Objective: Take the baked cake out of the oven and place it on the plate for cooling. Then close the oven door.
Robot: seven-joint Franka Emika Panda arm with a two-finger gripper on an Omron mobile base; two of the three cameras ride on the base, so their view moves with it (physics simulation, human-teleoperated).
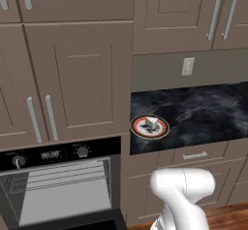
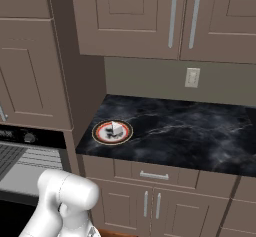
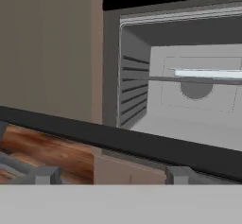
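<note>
I'm holding the gripper (image 3: pixel 108 175) wide and empty, hovering just before the oven door's (image 3: pixel 142 145) edge; the oven (image 3: pixel 189 90) is gaping beyond; the cake (image 1: pixel 152 123) is sitting on the plate (image 1: pixel 162 130) on the counter (image 1: pixel 203 112).

Both base views look forward and down, sharing the plate (image 1: pixel 149 126) on the counter (image 2: pixel 200 131); the hand view sits close, facing the open oven (image 3: pixel 189 76).

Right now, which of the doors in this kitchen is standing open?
The oven door, the black panel folded down below the oven, whose grey racked inside is exposed. The brown cabinet doors above and beside it all sit flush and shut.
</note>
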